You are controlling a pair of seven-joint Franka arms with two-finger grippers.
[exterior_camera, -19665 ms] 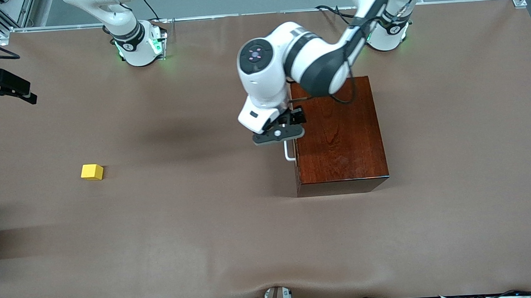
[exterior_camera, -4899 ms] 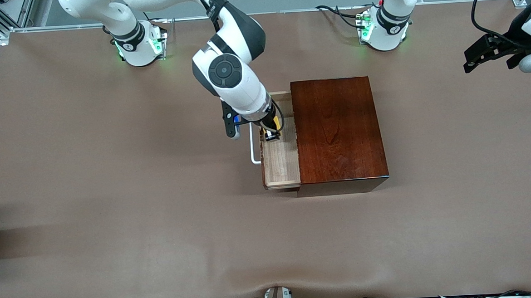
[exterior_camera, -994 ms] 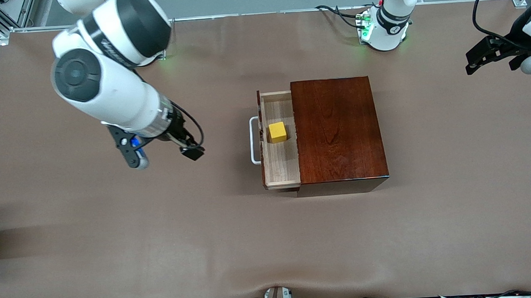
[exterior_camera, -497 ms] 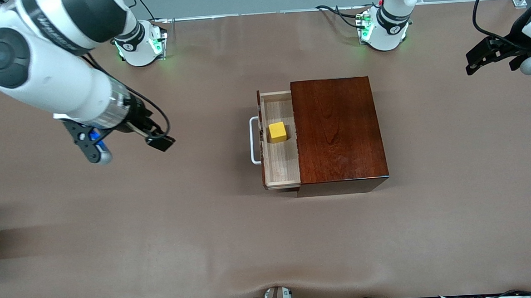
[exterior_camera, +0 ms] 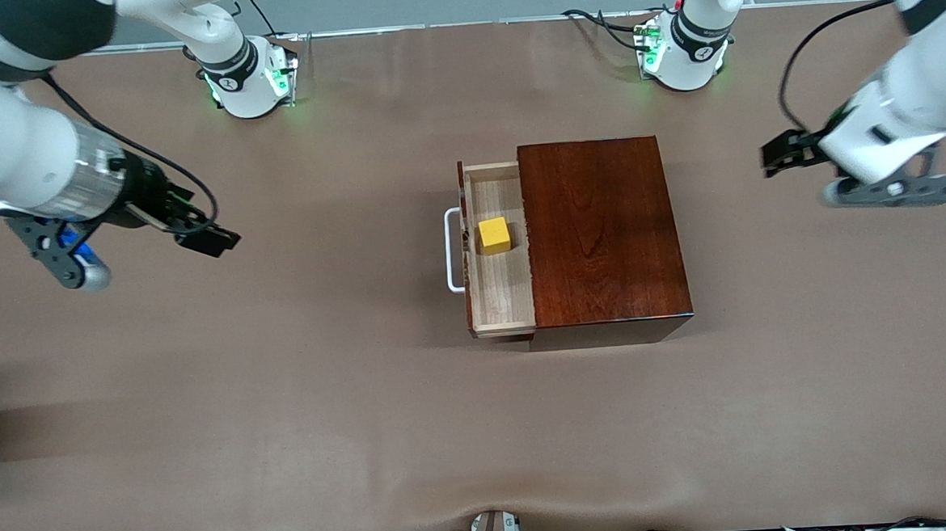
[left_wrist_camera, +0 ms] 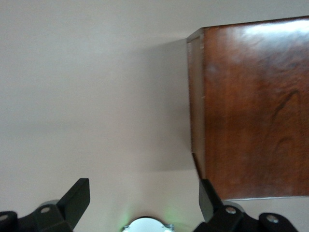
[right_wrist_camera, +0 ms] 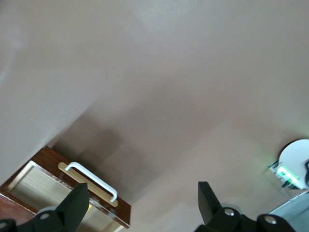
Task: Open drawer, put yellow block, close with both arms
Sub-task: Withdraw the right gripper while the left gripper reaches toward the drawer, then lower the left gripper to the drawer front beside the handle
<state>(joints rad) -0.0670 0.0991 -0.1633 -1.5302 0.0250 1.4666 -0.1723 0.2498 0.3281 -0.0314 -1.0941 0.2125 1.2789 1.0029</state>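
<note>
The drawer (exterior_camera: 500, 296) is pulled out of the mahogany box (exterior_camera: 601, 234), with its white handle (exterior_camera: 450, 250) toward the right arm's end. The yellow block (exterior_camera: 494, 235) lies in the drawer tray. My right gripper (exterior_camera: 211, 239) is open and empty, in the air over bare table toward the right arm's end. In the right wrist view my right gripper (right_wrist_camera: 142, 193) is open, with the drawer handle (right_wrist_camera: 91, 181) far off. My left gripper (exterior_camera: 779, 155) is open and empty over the table at the left arm's end. The left wrist view shows my left gripper (left_wrist_camera: 143, 191) and the box (left_wrist_camera: 251, 106).
The brown table cover (exterior_camera: 326, 403) lies flat all round the box. The right arm's base (exterior_camera: 244, 75) and the left arm's base (exterior_camera: 684, 44) stand at the table's edge farthest from the front camera. The left arm's base also shows in the left wrist view (left_wrist_camera: 147, 225).
The drawer was opened and the yellow block put in it. In the last second my right gripper drew away toward its end of the table, and my left gripper swung in toward the box.
</note>
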